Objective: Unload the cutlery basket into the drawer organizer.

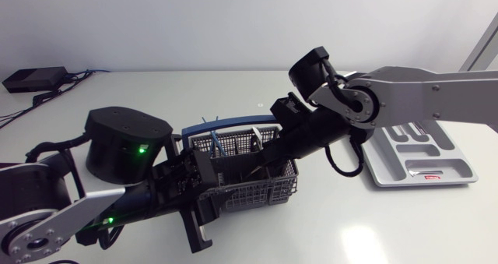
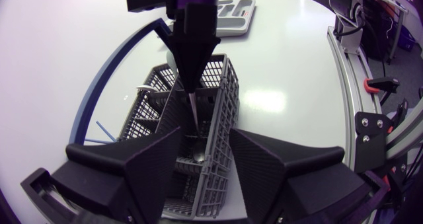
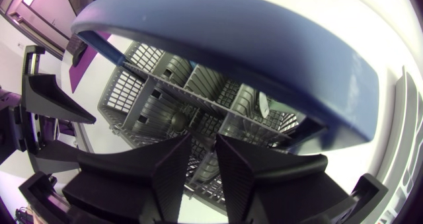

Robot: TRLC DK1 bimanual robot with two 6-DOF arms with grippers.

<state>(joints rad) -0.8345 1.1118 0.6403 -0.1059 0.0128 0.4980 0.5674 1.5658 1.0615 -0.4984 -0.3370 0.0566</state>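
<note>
The left gripper (image 1: 204, 209) sits at the near end of the basket (image 1: 253, 178). Its fingers (image 2: 155, 161) stand wide apart and press the mesh walls from both sides, so it has hold of the basket. The basket rests mid-table with its blue handle (image 1: 226, 127) arched over the far side. Blue sticks (image 1: 214, 142) stand up in the far compartments.

The right gripper (image 1: 268, 156) comes down into the basket from above. Its fingers (image 3: 173, 164) are nearly together, clamped on the thin metal shaft of a utensil (image 2: 193, 112) whose rounded end lies low in a compartment. The dividers and the handle crowd close around this gripper.

Just left of the basket stands a black round housing (image 1: 128, 143) with a green light, closing off that side. To the right the right arm's forearm and its black cable (image 1: 342, 161) cross the gap towards the organizer (image 1: 389, 163), which lies well apart from the basket near the table's right edge. Bare tabletop (image 1: 373, 225) lies open ahead of the organizer and beyond the basket. At the far left corner sit a black box (image 1: 31, 79) and its cables.
</note>
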